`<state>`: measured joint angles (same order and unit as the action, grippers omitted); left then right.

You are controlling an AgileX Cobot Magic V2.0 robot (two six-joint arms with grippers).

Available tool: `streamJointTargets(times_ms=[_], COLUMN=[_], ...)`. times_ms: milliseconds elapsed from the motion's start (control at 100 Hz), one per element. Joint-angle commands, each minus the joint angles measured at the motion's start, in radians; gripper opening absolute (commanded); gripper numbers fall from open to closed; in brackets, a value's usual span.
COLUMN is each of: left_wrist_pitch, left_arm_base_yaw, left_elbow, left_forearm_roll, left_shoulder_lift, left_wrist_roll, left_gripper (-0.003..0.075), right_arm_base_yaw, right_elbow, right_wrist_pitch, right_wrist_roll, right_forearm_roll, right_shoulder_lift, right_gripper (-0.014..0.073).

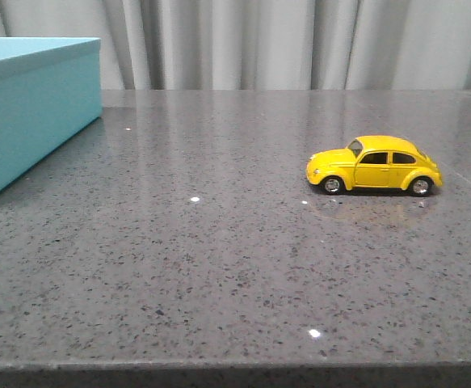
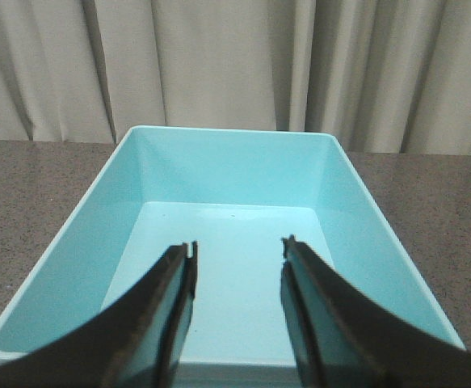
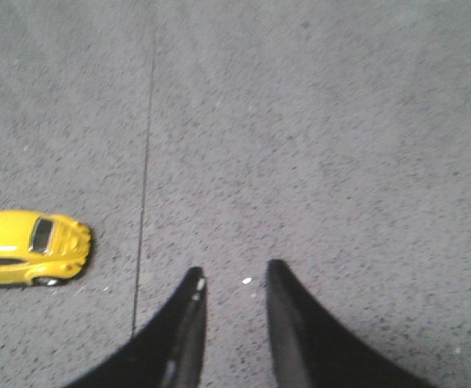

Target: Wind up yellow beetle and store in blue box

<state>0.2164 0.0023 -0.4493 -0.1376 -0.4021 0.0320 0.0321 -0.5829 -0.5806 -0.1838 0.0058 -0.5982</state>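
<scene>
The yellow beetle point(image 1: 374, 165) stands on its wheels on the grey table, right of centre, side on, nose to the left. It also shows in the right wrist view point(image 3: 27, 247), apart from my right gripper point(image 3: 235, 273), which is open and empty above bare table. The blue box point(image 1: 27, 105) stands at the far left of the table. In the left wrist view its open inside point(image 2: 227, 242) is empty. My left gripper point(image 2: 239, 246) is open and empty, held over the box's near end. Neither arm shows in the front view.
The grey speckled table point(image 1: 219, 259) has its front edge at the bottom of the front view. A thin seam line point(image 3: 146, 162) runs through the tabletop beside the beetle. Grey curtains point(image 1: 300, 40) hang behind the table.
</scene>
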Motion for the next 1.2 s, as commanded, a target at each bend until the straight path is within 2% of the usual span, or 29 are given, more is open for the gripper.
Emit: streamJointTargets(times_ms=[0,140,390,590,850,1050,1190], left_wrist_pitch=[-0.067,-0.056,-0.049,-0.049,-0.049,-0.049,-0.047], left_arm_base_yaw=[-0.002,-0.002,-0.002,-0.002,-0.002,-0.002,-0.002], left_elbow=[-0.037,-0.043,-0.049,-0.049,-0.049,-0.049,-0.049], left_forearm_roll=[-0.009,-0.007,-0.007,-0.007,-0.007,-0.007,-0.007], left_shoulder_lift=[-0.014,-0.014,-0.014,-0.014,-0.014,-0.014,-0.014], left_wrist_roll=[0.005,0.017,0.017,0.017,0.017,0.017,0.017], left_gripper=[0.0321,0.0342,0.0341,0.0341,0.0341,0.0341,0.0341], right_arm_base_yaw=[0.026,0.05,0.112,0.172,0.32,0.396,0.422], right_elbow=[-0.083,-0.182,-0.39,-0.547,-0.716,-0.796,-0.83], right_wrist_pitch=[0.006,-0.094,-0.259,-0.35,-0.422,-0.461,-0.496], right_wrist_roll=[0.002,0.002,-0.001,-0.074,-0.151,-0.212,-0.248], right_forearm_roll=[0.004,0.028,0.075,0.095,0.094,0.079,0.076], right_shoulder_lift=[-0.065,-0.174,-0.372,-0.539,-0.734,-0.856,-0.925], right_gripper=[0.036,0.0456,0.0456,0.0456,0.0459,0.0569,0.0572])
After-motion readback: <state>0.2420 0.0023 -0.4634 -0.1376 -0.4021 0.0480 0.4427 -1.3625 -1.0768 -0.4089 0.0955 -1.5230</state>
